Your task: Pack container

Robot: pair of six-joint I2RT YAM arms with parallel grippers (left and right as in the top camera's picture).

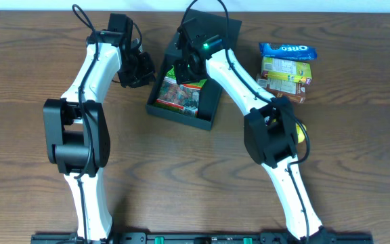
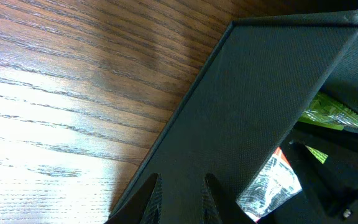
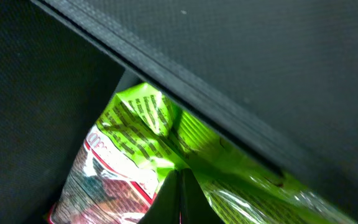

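Container: matte black square cardboard container [image 1: 180, 116] sits near the middle of the worktop's far edge, its flap lid not shut.
Packed: a crinkled red-and-green foil packet [image 1: 181, 95] lies on the container floor, and a glossy bright-green plastic packet [image 3: 229, 180] rests over it beside a wall.
Right end effector [image 3: 179, 186]: down inside the container, fingers pinched together on the bright-green packet.
Left end effector [image 2: 180, 196]: fingers spread and holding nothing, just beside the container's left outer wall. I cannot tell whether it touches.
Outside: a blue Oreo packet [image 1: 288, 49], a pale green cardboard box [image 1: 286, 68] and brown wrapped bars [image 1: 286, 87] are clustered toward the far right corner, apart from the container.
Progress: roughly midway by my judgement. Two packets are in, one of them not yet released. The cluster remains to be packed and the lid to be closed.
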